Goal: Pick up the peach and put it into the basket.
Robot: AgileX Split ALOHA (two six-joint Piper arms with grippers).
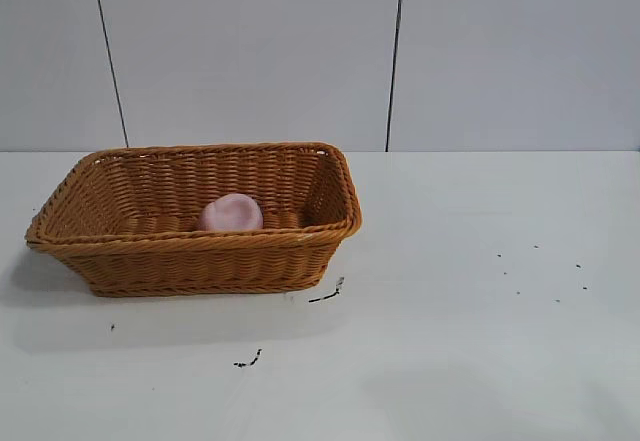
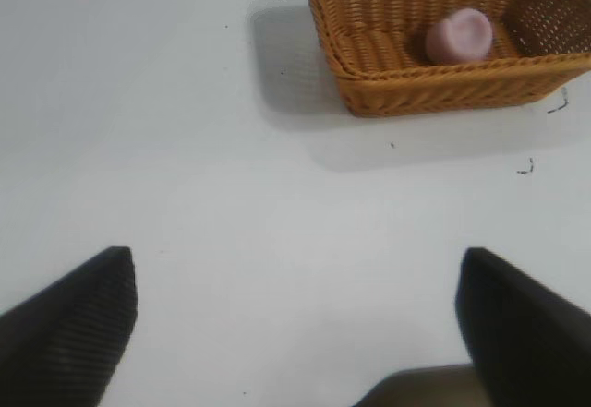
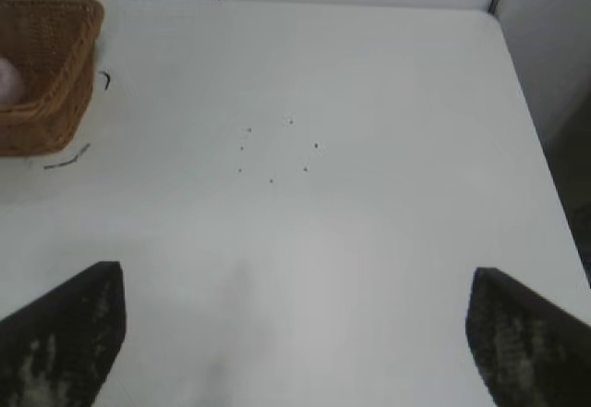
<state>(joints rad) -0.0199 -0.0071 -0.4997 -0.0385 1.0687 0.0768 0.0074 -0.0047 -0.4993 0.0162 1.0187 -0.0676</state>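
Already the peach (image 1: 230,212) lies inside the basket (image 1: 190,261) on the counter's (image 1: 470,341) left, well apart from both grippers, the left gripper (image 2: 295,319) nearer than the right gripper (image 3: 295,333), each with jaws spread wide and empty.

We are seeing a white table (image 1: 470,361) carrying small dark marks (image 1: 325,295) and scattered specks (image 1: 545,271), with a pale panelled wall (image 1: 250,51) standing behind

The basket (image 1: 200,261) stands on the left part of the desk (image 1: 480,341). The peach (image 1: 231,213) lies inside it, near the middle.
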